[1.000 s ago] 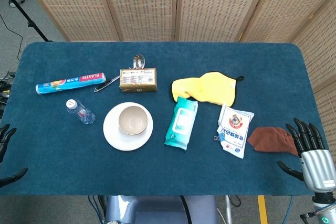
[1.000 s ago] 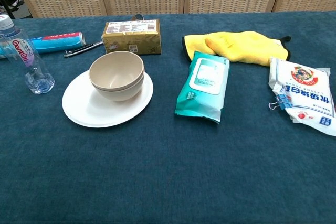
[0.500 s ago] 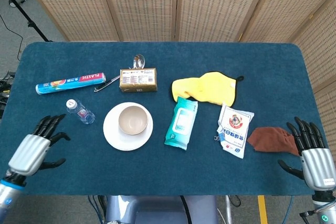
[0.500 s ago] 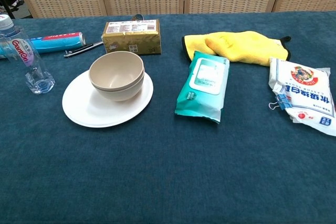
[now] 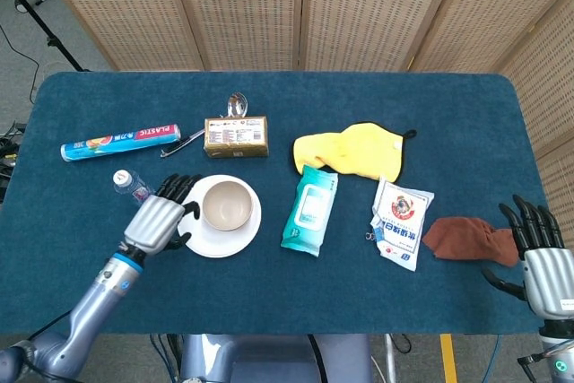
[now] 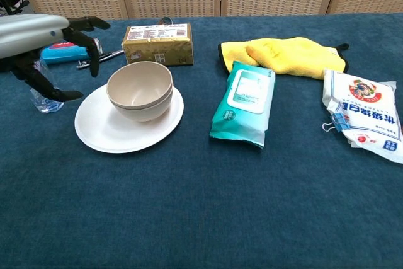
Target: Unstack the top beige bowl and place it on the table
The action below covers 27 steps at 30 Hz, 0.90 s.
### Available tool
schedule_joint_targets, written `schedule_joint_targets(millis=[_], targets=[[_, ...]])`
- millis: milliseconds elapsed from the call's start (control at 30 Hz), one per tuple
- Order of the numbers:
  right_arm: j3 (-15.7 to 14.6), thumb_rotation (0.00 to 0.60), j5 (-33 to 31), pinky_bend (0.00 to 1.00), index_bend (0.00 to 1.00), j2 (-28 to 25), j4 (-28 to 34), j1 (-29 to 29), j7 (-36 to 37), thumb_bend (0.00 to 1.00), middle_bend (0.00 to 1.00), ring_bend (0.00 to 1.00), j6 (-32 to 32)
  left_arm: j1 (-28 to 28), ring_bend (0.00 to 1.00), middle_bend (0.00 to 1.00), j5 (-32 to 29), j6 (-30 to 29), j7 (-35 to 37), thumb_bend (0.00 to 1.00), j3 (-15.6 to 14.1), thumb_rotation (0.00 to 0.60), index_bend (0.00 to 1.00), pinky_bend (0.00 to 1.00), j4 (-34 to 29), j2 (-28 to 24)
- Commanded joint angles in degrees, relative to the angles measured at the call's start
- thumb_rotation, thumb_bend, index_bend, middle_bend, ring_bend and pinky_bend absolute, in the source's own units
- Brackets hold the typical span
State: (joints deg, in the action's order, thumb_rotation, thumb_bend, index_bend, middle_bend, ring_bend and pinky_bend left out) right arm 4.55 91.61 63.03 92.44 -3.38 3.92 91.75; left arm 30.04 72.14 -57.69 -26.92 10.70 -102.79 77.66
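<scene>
Left robot hand (image 5: 160, 218) hovered released (fingers spread) at nine o'clock of the stacked bowls (image 5: 226, 204) on the plate (image 5: 203, 238); right robot hand (image 5: 542, 256) stood released, empty.

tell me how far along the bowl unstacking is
Nothing is done yet: the top beige bowl still nests in the lower bowl on the white plate. In hand: the left hand is open beside the stack, not touching it. The right hand waits open near the table edge. Left: grip, lift, set it on the table.
</scene>
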Motion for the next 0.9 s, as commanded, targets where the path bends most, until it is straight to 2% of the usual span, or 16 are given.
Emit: schedule_joint_targets(millis=[33, 367, 900], targets=[[0.05, 0.600, -0.20, 0.00, 0.04, -0.15, -0.08, -0.07, 0.41, 0.00, 0.00, 0.00, -0.22, 2.24, 0.00, 0.00, -2.89, 0.42, -3.89, 0.28, 0.26, 0.600, 0.50, 0.00, 1.85, 3.19], [0.29, 0.600, -0.83, 0.00, 0.04, -0.54, -0.13, -0.15, 1.53, 0.00, 0.00, 0.00, -0.52, 4.90, 0.00, 0.00, -7.15, -1.32, -9.22, 0.33, -0.48, 0.600, 0.51, 0.00, 3.53, 7.15], [0.38, 0.600, -1.16, 0.00, 0.04, -0.84, -0.07, -0.13, 2.10, 0.00, 0.00, 0.00, -0.63, 7.42, 0.00, 0.00, -10.50, -2.65, -10.86, 0.34, -1.61, 0.600, 0.51, 0.00, 5.97, 10.21]])
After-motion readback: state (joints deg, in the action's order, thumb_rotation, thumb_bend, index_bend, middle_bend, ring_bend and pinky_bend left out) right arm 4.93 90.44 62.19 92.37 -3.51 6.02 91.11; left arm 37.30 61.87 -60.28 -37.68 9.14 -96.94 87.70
